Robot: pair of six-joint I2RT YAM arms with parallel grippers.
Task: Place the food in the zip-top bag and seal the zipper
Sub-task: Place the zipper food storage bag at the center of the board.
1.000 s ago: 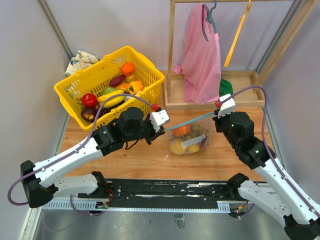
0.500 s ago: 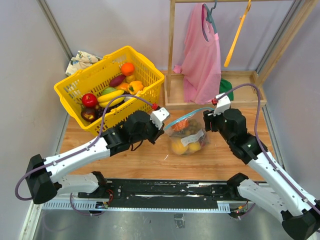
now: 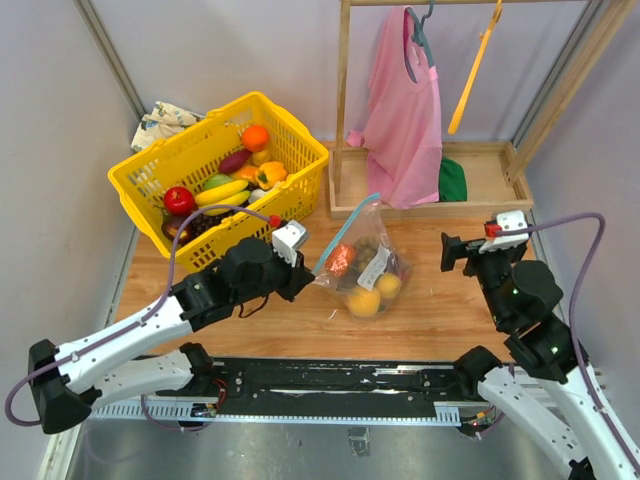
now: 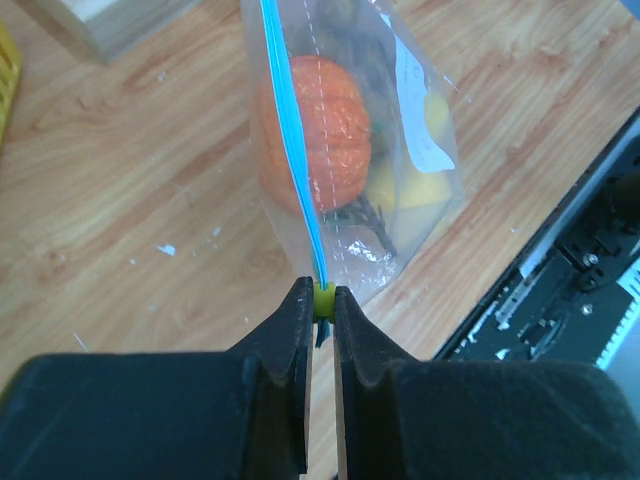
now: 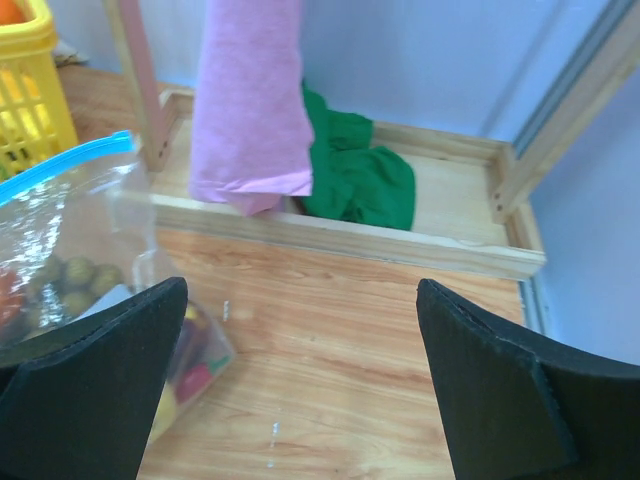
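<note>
Zip-top bag (image 3: 365, 272) slumped; right jaws released, left jaws still pinch zipper (image 4: 288, 130).

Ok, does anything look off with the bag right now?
The clear crinkly zip-top bag leans askew, held up by one corner only: the left gripper pinches the end of its light blue-green zipper strip, while the open right gripper is apart from it. Its toy food sits inside, none spilled.

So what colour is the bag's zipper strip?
Light blue; the zipper shows best in the left wrist view.
</note>
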